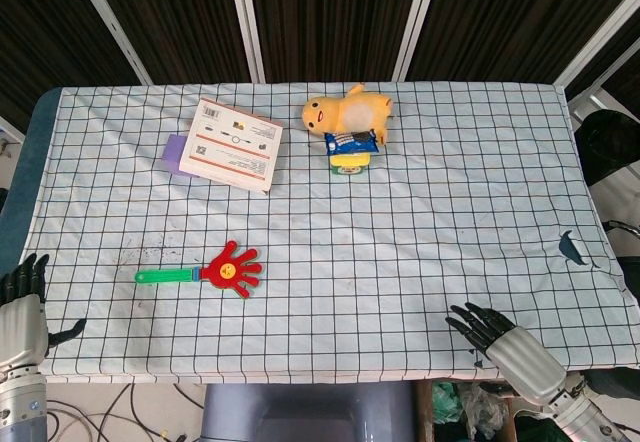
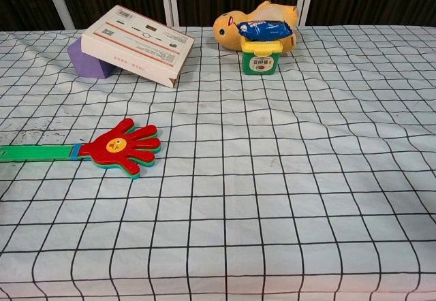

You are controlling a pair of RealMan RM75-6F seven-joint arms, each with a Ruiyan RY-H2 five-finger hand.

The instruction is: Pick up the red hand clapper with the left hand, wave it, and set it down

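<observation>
The red hand clapper (image 1: 229,269) lies flat on the checked cloth, left of the middle, its green handle (image 1: 165,276) pointing left. In the chest view the red hand clapper (image 2: 122,146) is at the left, its handle running off the frame edge. My left hand (image 1: 22,307) hangs open at the table's near left corner, well left of the handle and holding nothing. My right hand (image 1: 500,338) hovers open at the near right edge with its fingers spread. Neither hand shows in the chest view.
A white box (image 1: 233,143) leans on a purple block (image 1: 177,154) at the back left. A yellow plush duck (image 1: 345,112), a blue packet (image 1: 351,141) and a green-yellow cup (image 2: 261,58) sit at the back centre. The cloth (image 1: 450,232) has a small tear (image 1: 572,248) at the right.
</observation>
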